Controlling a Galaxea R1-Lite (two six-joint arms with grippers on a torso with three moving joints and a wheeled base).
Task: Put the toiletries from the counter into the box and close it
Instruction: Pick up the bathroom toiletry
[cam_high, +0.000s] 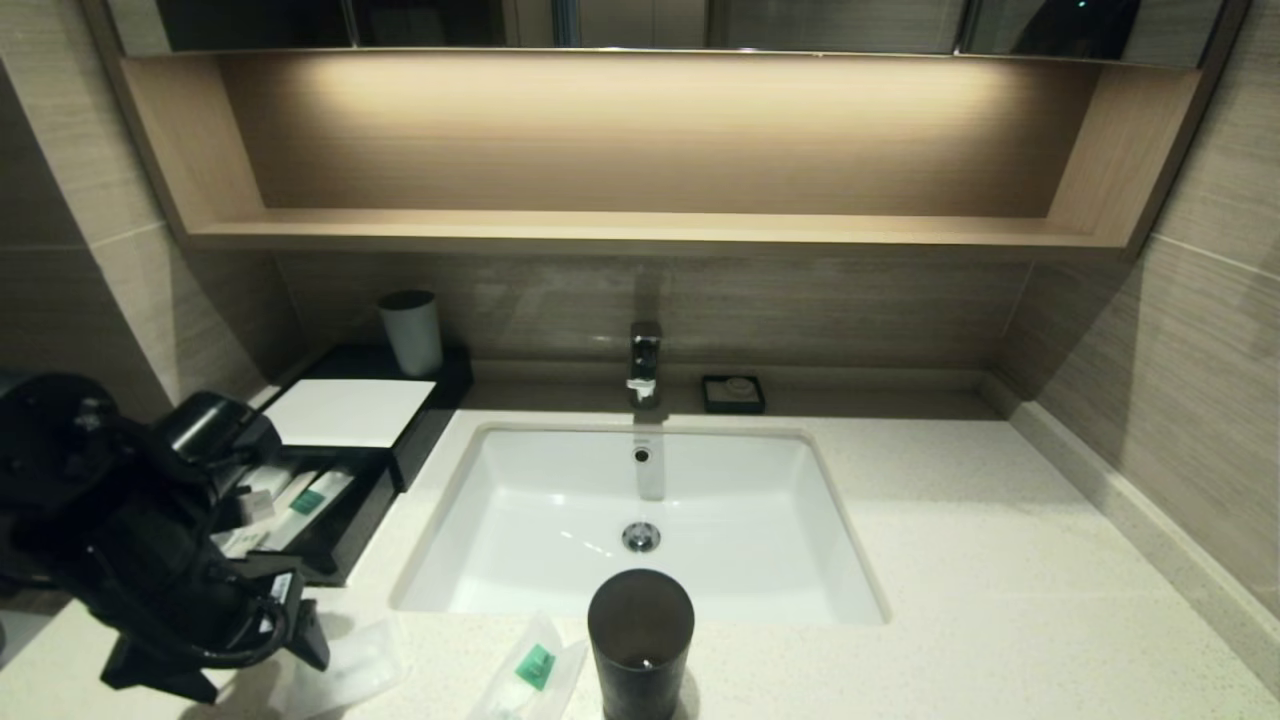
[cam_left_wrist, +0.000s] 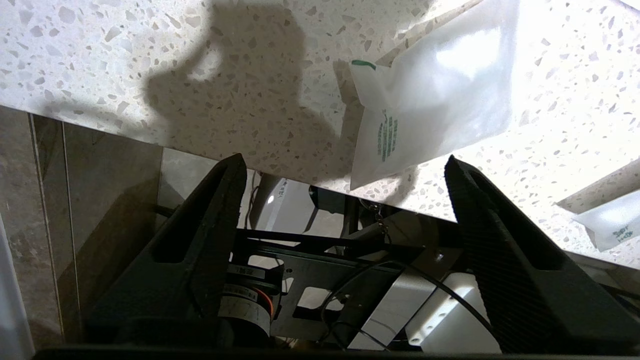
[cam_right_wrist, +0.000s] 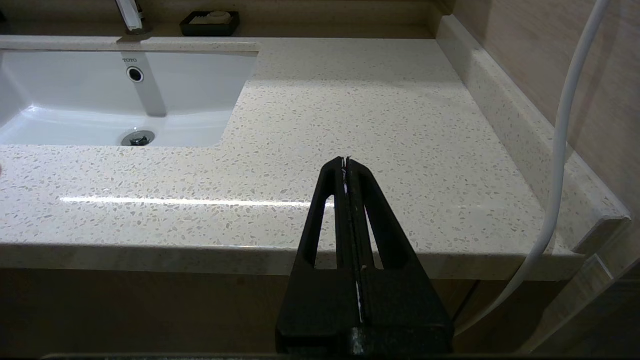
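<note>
At the far left of the counter (cam_high: 950, 560) stands the box (cam_high: 345, 410), black with a white top panel. Its front tray is pulled out, and a few packets (cam_high: 300, 500) already lie inside, one with a green label. A white cup (cam_high: 411, 332) stands on the back of the box.

In front of the tray, over the near edge of the counter, hangs the left gripper (cam_left_wrist: 345, 167). Its two fingers (cam_left_wrist: 220, 210) are spread wide and nothing is between them. Just beyond the fingertips, on the stone, lies a squarish translucent packet (cam_left_wrist: 435, 100) with small green print; it is near the gripper but apart from it. One corner of this packet comes close to the counter edge.

More to the right lies a second packet (cam_high: 530, 670) with a green label, just beside the dark cup (cam_high: 640, 640), in front of the basin (cam_high: 640, 520).

The right gripper (cam_right_wrist: 346, 165) is parked low at the right side, before the counter edge, with its fingers pressed together on nothing.
</note>
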